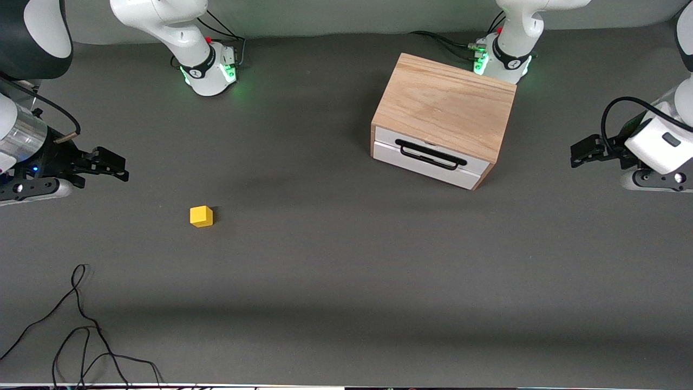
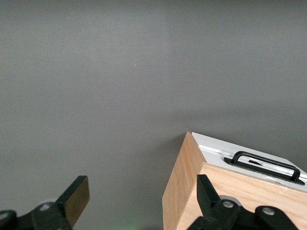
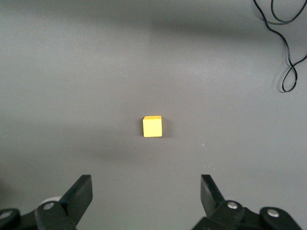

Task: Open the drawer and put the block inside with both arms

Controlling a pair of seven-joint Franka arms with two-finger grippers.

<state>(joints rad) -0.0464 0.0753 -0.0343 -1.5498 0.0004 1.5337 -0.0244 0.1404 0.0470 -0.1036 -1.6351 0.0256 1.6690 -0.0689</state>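
The yellow block sits alone on the dark grey table toward the right arm's end, and shows ahead of the fingers in the right wrist view. My right gripper hangs open and empty over the table's edge at that end, apart from the block. The light-wood cabinet stands toward the left arm's end, its white drawer shut, with a black wire handle. Open and empty, my left gripper hovers beside the cabinet at the left arm's end.
A loose black cable lies on the table near the front camera at the right arm's end. The two arm bases stand along the edge farthest from the front camera, one close to the cabinet's back.
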